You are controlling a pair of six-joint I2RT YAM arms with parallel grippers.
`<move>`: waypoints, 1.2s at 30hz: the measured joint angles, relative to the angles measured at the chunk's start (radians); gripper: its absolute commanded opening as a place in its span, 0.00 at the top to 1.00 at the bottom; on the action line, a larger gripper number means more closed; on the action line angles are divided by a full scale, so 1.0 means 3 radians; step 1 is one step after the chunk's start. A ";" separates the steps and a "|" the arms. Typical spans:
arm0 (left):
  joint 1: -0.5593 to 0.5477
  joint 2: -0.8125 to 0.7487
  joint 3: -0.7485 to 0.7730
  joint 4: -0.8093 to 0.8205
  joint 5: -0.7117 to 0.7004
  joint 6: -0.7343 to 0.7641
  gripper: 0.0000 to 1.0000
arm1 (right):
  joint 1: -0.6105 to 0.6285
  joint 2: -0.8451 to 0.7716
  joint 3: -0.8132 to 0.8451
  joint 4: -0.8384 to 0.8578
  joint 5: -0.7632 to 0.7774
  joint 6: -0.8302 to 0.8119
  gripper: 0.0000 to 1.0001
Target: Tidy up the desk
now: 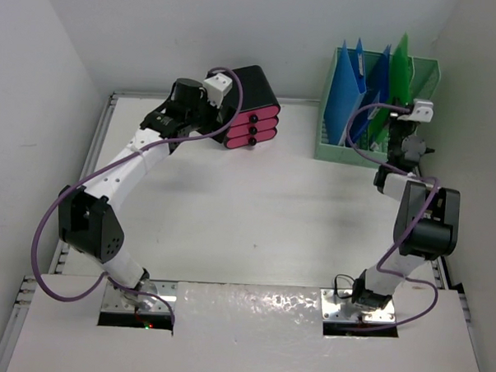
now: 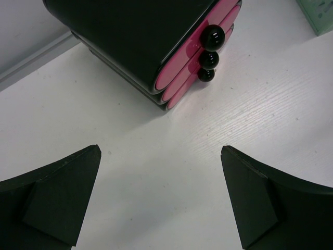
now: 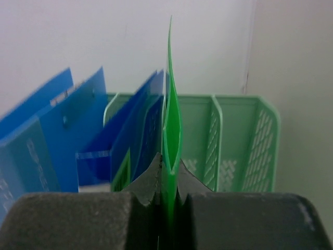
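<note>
Above the desk (image 1: 255, 211), left claw (image 2: 161, 156) gapes apart; right claw (image 3: 167, 167) clamps a green folder (image 3: 173, 130).

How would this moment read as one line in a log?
right gripper: shut on green folder at file rack | left gripper: open, near drawer unit

A black drawer unit (image 1: 256, 94) with pink drawers (image 1: 250, 130) stands well apart from a pale-green rack (image 1: 428, 78) holding blue folders (image 1: 347, 91) and a green folder (image 1: 399, 67).

Glossy plastic drawer unit (image 2: 140, 41); faintly grained desk (image 2: 166, 177).
</note>
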 measured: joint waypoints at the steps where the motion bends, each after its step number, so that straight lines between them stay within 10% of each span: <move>1: 0.0000 0.0000 -0.0010 0.0000 0.0000 0.0000 0.01 | -0.0001 0.0005 -0.0069 0.0019 -0.0006 0.0015 1.00; 13: 0.0000 0.0001 -0.0036 -0.0001 0.0064 0.0009 0.00 | -0.0019 -0.0388 -0.0760 0.0017 0.0015 0.0174 1.00; 18: 0.0000 0.0001 -0.0036 -0.0003 0.0085 0.0009 0.00 | -0.0018 -0.0587 -0.0744 -0.0317 0.0130 0.0118 0.63; 29: 0.0001 0.0000 -0.0036 -0.0045 0.0099 0.0011 0.01 | -0.0018 -0.1462 -0.0381 -0.1512 0.0796 0.0008 0.22; 32: 0.0001 -0.0001 -0.0034 -0.0056 0.0095 0.0010 0.00 | -0.0018 -0.1816 -0.0070 -0.2247 0.0949 0.0011 0.02; 36: 0.0001 -0.0024 -0.0034 -0.0100 0.0065 0.0008 0.00 | -0.0019 -0.2179 0.0586 -0.3483 0.0988 0.0118 0.01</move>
